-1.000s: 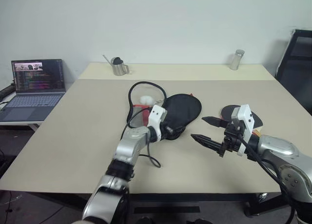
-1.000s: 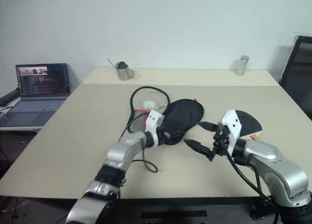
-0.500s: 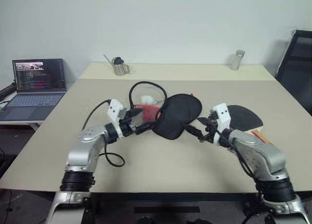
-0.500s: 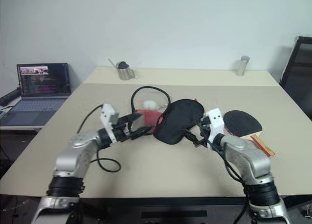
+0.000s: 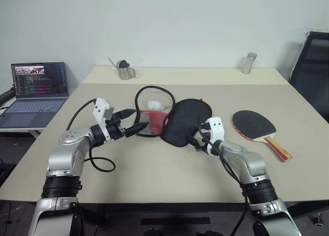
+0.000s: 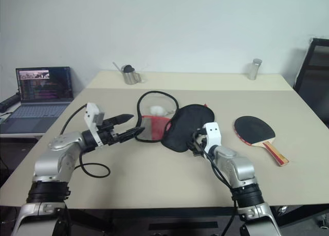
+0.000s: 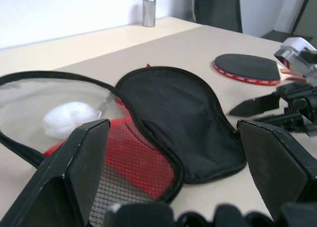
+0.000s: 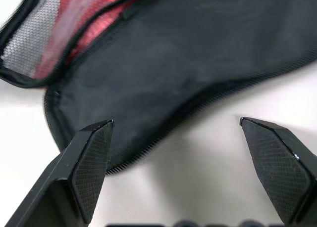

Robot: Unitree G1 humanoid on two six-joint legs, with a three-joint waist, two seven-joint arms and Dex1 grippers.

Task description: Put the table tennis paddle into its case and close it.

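The soft black fabric case [image 5: 186, 122] looks matt, with red mesh inside. The black-faced, wooden-handled paddle [image 5: 254, 125] lies dull on the smooth beige table [image 5: 154, 169].

Case [image 5: 185, 122] unzipped; table tennis paddle [image 5: 255, 127] apparently apart.

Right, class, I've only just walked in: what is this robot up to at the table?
A two-armed robot is working at a paddle case that lies unzipped and folded open on the table. The left gripper and right gripper are both open, one at each side of the case, holding nothing. The table tennis paddle lies flat on the table to the robot's right, apart from the case and not yet picked up.
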